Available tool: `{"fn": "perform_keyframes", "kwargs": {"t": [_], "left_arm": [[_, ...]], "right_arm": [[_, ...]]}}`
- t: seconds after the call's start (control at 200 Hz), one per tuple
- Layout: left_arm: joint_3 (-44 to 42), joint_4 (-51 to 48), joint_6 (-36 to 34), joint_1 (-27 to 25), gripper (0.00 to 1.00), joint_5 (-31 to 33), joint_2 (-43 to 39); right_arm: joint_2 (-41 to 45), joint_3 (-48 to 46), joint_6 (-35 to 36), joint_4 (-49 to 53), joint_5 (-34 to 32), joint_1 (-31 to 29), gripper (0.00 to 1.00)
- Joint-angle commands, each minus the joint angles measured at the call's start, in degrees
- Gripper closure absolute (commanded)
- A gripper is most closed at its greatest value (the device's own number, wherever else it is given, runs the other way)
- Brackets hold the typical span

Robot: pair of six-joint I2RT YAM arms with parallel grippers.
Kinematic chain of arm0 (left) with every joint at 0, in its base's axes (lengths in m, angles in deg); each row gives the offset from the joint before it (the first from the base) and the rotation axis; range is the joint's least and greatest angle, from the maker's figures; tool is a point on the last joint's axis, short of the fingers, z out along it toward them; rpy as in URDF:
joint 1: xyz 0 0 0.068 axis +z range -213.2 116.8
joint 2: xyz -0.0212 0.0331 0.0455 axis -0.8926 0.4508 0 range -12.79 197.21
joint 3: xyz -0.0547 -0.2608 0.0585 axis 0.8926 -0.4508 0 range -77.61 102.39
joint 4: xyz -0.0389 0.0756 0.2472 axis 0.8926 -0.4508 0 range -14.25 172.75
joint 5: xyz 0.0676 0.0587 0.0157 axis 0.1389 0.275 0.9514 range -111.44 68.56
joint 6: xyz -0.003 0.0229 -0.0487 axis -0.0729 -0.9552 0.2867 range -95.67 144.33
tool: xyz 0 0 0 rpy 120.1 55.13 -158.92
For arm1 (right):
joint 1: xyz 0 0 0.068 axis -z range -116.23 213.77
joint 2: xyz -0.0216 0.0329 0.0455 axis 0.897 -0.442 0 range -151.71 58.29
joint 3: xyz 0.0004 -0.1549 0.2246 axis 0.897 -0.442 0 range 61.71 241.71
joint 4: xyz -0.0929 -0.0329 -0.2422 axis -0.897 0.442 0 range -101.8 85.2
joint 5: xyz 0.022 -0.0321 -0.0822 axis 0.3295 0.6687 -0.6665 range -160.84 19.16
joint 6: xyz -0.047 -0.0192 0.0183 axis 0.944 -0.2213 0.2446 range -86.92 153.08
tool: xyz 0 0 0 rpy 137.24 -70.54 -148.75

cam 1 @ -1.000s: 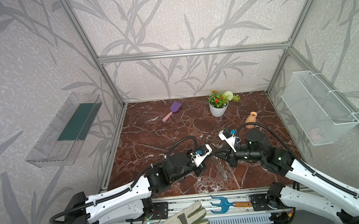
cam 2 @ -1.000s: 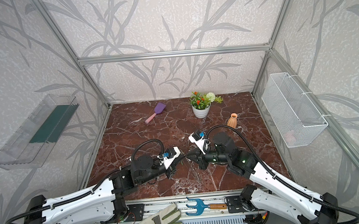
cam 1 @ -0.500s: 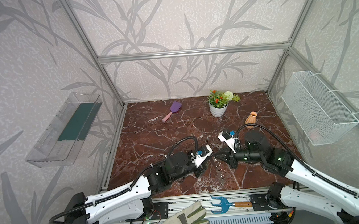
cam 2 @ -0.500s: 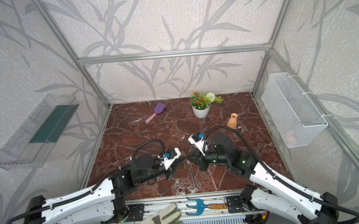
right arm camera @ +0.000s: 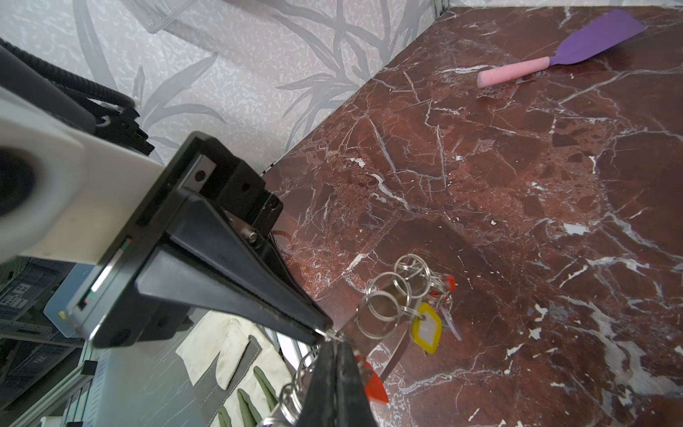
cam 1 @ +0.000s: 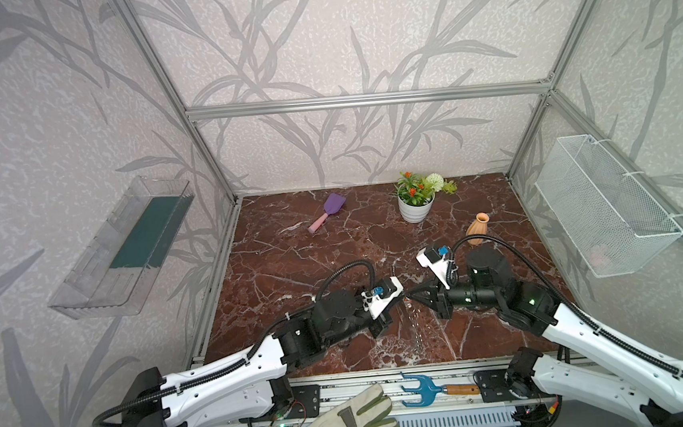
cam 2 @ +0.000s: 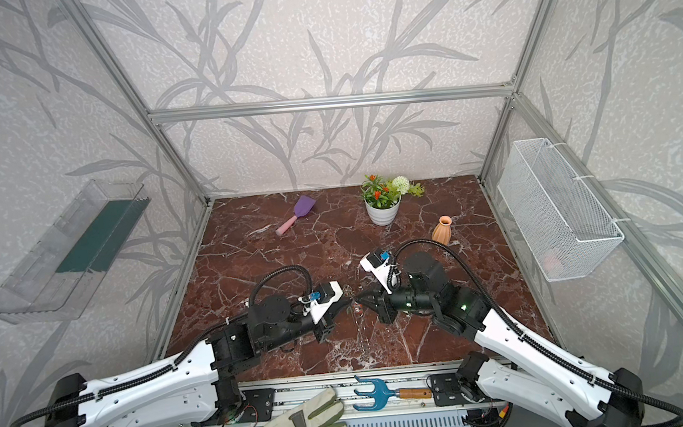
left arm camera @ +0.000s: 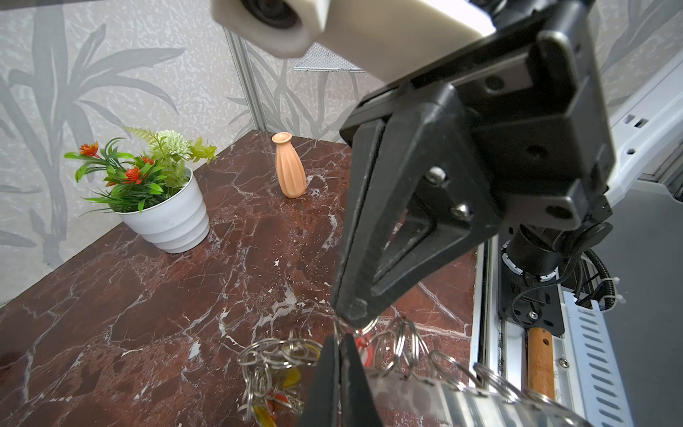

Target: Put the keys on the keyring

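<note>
Top views: bright, even, diffuse light from above. The marble tabletop (cam 1: 294,268) carries a pale sheen near its front edge, and the arms cast only faint, soft-edged shadows on it. Wide-angle perspective splays the aluminium frame posts (cam 1: 163,82) toward the corners; focus is sharp throughout. Wrist views: equally bright, backgrounds crisp. The left arm's camera housing (right arm camera: 40,199), close to the lens, is out of focus; the right arm's camera housing (left arm camera: 281,22) is softer than the wall behind. Small glints mark the silver rings of the keyring (left arm camera: 443,403), itself slightly blurred.
</note>
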Motion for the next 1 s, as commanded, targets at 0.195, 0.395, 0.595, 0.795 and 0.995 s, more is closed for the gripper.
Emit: {"fn": "perform_keyframes", "kwargs": {"t": [0.195, 0.395, 0.595, 0.795, 0.995], "left_arm": [[-1.76, 9.59, 0.12, -0.76, 1.0, -1.84, -4.75], [-1.36, 9.01, 0.12, -0.75, 1.0, -1.35, -4.09], [-1.27, 8.79, 0.01, -0.74, 1.0, -0.8, -3.73], [-0.67, 8.69, -0.15, -0.81, 1.0, -0.61, -2.84], [-0.36, 8.44, -0.23, -0.75, 1.0, 0.44, -2.57]], "right_arm": [[-0.4, -1.49, -2.41, -2.26, -2.91, 3.25, 1.0], [0.02, -1.26, -2.37, -3.05, -1.27, 3.23, 1.0], [2.99, -2.04, -2.54, -5.75, 2.45, 3.21, 1.0], [3.98, -3.48, -3.24, -8.52, 6.55, 3.16, 1.0], [3.79, -3.68, -2.76, -8.44, 8.39, 3.07, 1.0]]}}
